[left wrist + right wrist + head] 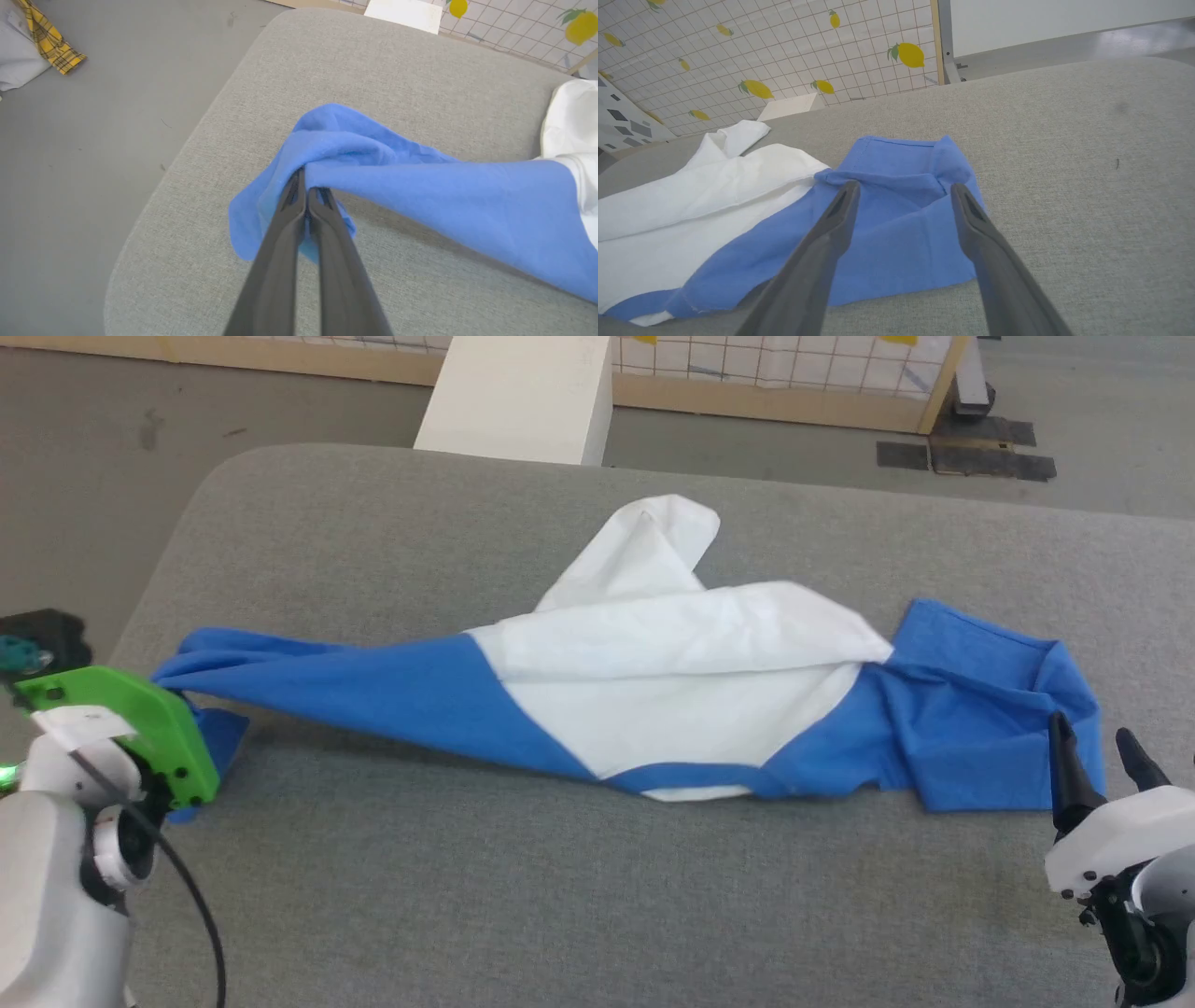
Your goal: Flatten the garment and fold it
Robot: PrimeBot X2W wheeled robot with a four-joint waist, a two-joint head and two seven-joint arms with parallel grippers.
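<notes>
The garment [653, 681], white with bright blue sleeves, lies bunched across the grey padded table [560, 896]. Its left sleeve [355, 686] is stretched out toward the table's left end. My left gripper [306, 179] is shut on the end of that sleeve [420, 191], with cloth draped over both sides of the fingers; in the head view its green mount [140, 723] sits at the sleeve's tip. The right sleeve [990, 719] lies folded on itself at the right. My right gripper [1097, 751] stands open well above the table at the right end of that sleeve [896, 224], holding nothing.
The table's rounded left corner [154, 196] drops to grey floor. A yellow plaid cloth [49, 39] lies on the floor at the far left. A white post [523, 392] and a lemon-print tiled panel [761, 56] stand behind the table.
</notes>
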